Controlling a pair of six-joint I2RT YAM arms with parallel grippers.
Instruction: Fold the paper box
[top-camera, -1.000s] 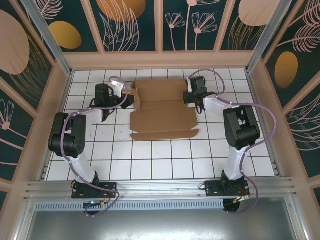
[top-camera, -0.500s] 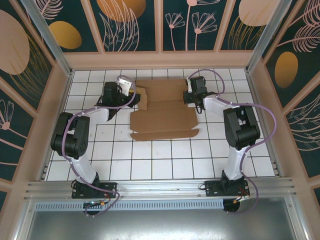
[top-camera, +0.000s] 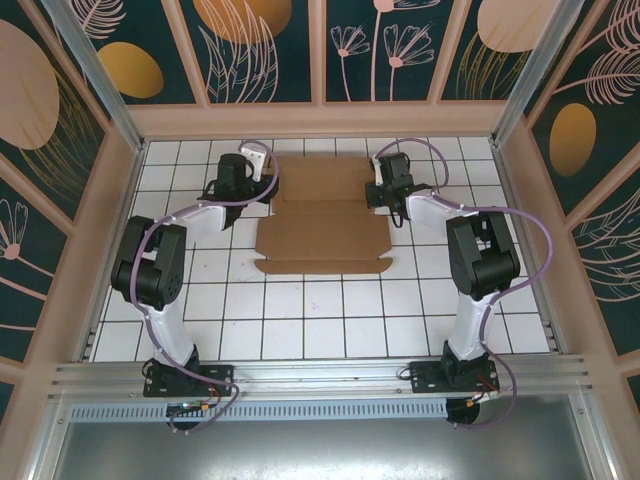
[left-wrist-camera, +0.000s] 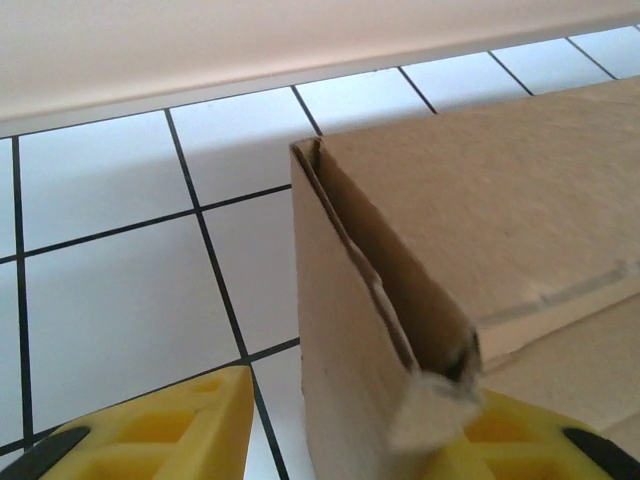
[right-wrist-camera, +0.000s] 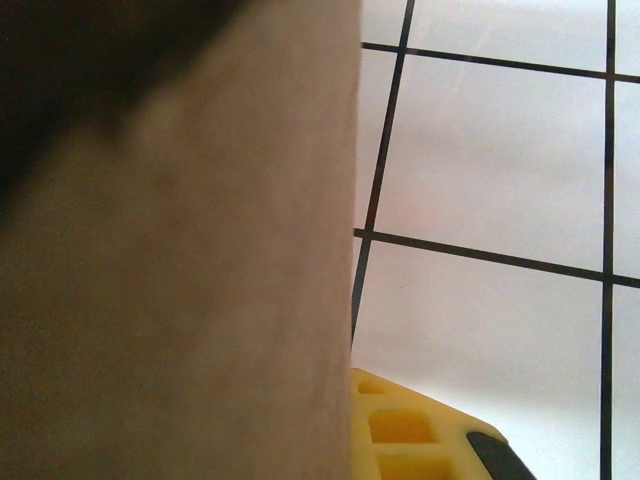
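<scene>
Lying on the white tiled bench (top-camera: 330, 320), the paper box (top-camera: 322, 225) sits in the far middle, mostly flat, with a narrow flap (top-camera: 322, 267) along its near edge. A strip of bare tile separates its far edge from the far wall (top-camera: 320, 120). Open tile runs down both sides to the side walls, and the near half of the bench is free between the two arms.

At the box's far left edge is the left end effector (top-camera: 262, 185). From its wrist camera a side flap (left-wrist-camera: 350, 330) stands upright between the yellow fingers (left-wrist-camera: 140, 430). It sits close against the right-hand one, with bare tile showing on the other side, so the jaws are apart and not clamped. At the far right edge is the right end effector (top-camera: 383, 192), closed down narrow on the board.

From above, both wrists cover the box corners they work at. In the left wrist view the fingertips are cut off by the lower border, and the flap's torn lower corner is blurred. In the right wrist view the cardboard is out of focus and dark at the top left. It hides one finger, leaving part of the other (right-wrist-camera: 420, 440) showing beside its edge.
</scene>
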